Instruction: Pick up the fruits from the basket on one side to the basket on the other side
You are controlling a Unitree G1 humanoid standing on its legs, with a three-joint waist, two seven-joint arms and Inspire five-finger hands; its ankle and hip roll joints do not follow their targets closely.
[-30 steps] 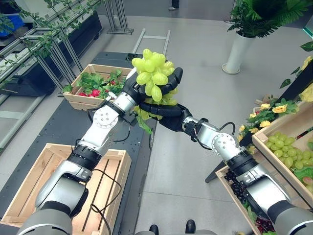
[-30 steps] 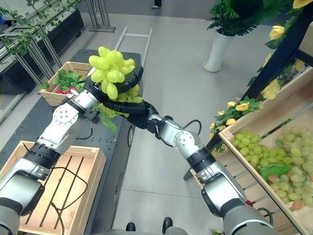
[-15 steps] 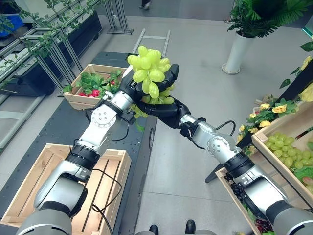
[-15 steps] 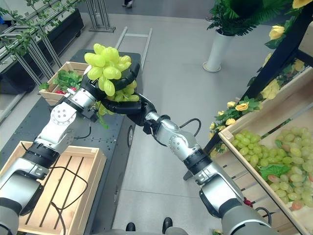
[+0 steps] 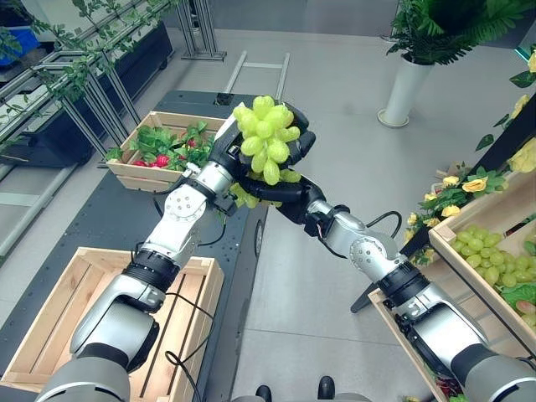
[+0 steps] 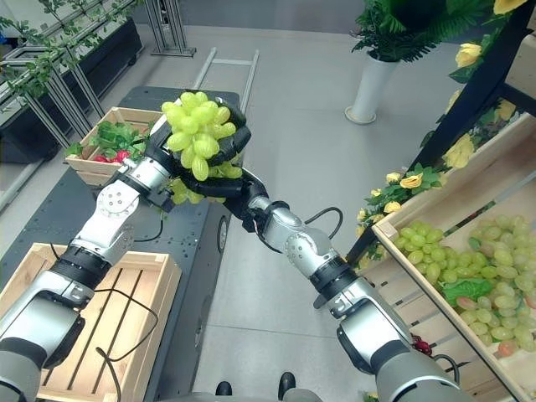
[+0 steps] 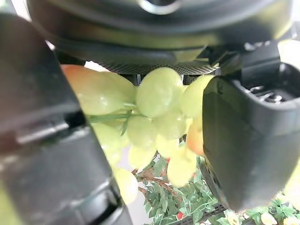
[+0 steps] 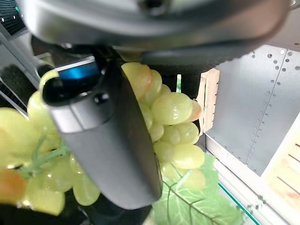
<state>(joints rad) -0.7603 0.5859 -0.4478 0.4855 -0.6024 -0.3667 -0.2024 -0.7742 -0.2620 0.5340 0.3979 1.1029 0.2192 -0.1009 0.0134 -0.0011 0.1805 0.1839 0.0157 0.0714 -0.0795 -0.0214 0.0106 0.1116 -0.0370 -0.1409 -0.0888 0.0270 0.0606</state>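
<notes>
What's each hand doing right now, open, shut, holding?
Left hand: shut on the green grape bunch, held up in the air.
Right hand: shut on the same grape bunch, cupping it from below.

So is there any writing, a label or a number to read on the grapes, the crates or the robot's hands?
None that can be read.
Green grape bunch, held between left hand and right hand: no tag or print.
Slatted wooden crate: bare wood.
Crate of greens and red fruit: bare wood.
Crate of green grapes: bare wood.
</notes>
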